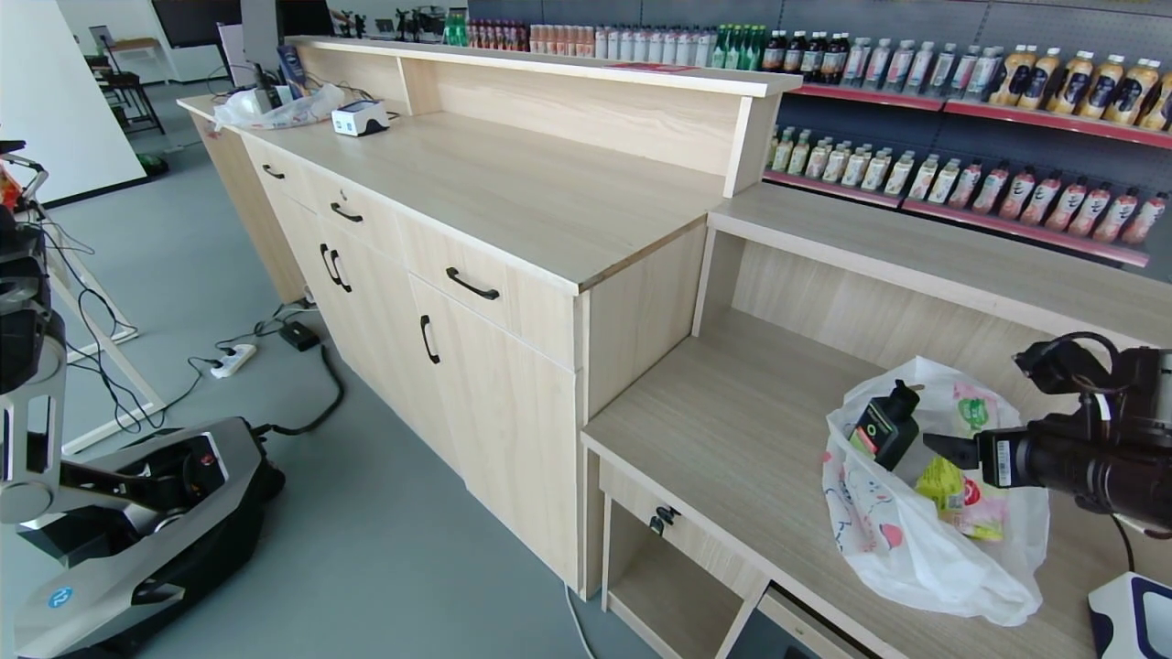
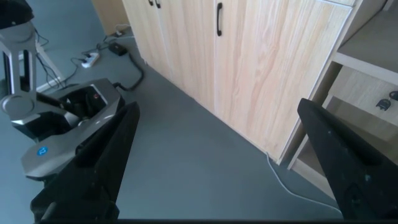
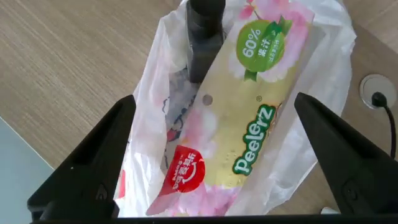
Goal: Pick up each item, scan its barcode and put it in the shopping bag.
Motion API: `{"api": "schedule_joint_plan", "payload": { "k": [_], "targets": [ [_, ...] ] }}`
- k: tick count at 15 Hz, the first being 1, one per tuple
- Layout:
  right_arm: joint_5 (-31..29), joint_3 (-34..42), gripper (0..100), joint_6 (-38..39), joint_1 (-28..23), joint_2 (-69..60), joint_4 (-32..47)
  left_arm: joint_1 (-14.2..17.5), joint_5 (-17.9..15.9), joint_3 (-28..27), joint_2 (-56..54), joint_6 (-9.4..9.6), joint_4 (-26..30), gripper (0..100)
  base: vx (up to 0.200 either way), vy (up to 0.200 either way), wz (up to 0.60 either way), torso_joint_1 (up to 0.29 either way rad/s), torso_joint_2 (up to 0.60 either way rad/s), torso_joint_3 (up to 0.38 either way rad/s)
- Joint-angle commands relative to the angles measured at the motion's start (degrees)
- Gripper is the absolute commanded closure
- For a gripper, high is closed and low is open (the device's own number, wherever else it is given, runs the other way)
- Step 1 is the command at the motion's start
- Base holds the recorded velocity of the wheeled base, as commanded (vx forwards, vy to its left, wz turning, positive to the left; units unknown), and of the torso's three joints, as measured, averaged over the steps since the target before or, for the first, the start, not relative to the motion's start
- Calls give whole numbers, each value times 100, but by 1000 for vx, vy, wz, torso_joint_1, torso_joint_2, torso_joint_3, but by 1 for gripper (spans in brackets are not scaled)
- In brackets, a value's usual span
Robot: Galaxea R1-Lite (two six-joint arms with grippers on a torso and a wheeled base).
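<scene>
The long tall counter [image 1: 513, 183] runs back through the room, and stepped beside it is the lower table [image 1: 732, 430]. Behind them stand shelves of bottled drinks [image 1: 961, 174].

The white shopping bag [image 1: 906, 549] sits on the lower table with its mouth open. The right arm [image 1: 1090, 458] stretches level over the table from the robot's right. The right gripper [image 3: 214, 106] is at the bag's mouth, pointing down into it. Its fingers [image 3: 93, 162] are spread wide on either side of the bag's contents and grip nothing.

The left arm [image 1: 32, 403] hangs low at the robot's left, well apart from the table. The left gripper [image 2: 217, 106] is over the grey floor [image 2: 186, 155], facing the cabinet doors [image 2: 249, 62]. Its fingers [image 2: 106, 143] are also released and empty.

Inside the bag a pink and yellow snack packet [image 3: 249, 143] lies aslant. It carries a green round badge near one end, green lettering along its middle and a red round mark near the other end. Beside it stands a dark bottle [image 3: 205, 37], which in the head view has a green label.

A white and blue device [image 1: 1131, 618] rests on the table to the right of the bag.
</scene>
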Motion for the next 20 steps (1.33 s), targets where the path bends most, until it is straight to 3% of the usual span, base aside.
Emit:
{"api": "schedule_joint_plan", "payload": {
  "k": [1, 4, 6, 12, 14, 17, 20],
  "targets": [
    [89, 24, 0, -533, 15, -1246, 186, 2, 2, 0, -2, 0, 0, 0, 0, 0, 0, 0, 0, 0],
    [186, -29, 0, -1421, -73, -1949, 256, 2, 2, 0, -2, 0, 0, 0, 0, 0, -200, 2, -1, 2],
    [186, -266, 0, -1500, -108, -2212, 423, -7, 2, 0, -2, 0, 0, 0, 0, 0, -600, 0, 5, 5],
    [-676, -1848, 0, -1219, -293, -3003, 2770, 2, 2, 0, -2, 0, 0, 0, 0, 0, -600, 1, 2, 5],
    [-983, -2015, 0, -1061, -319, -3223, 3209, 2, 2, 0, -2, 0, 0, 0, 0, 0, -600, 2, 2, 0],
    [-1098, -2252, 0, -859, -873, -3944, 4932, 2, 2, 0, -2, 0, 0, 0, 0, 0, -600, 7, 1, 1],
    [-1177, -2270, 0, -604, -1286, -4243, 5688, 2, 2, 0, -2, 0, 0, 0, 0, 0, -600, 4, 1, 2]
  ]
}}
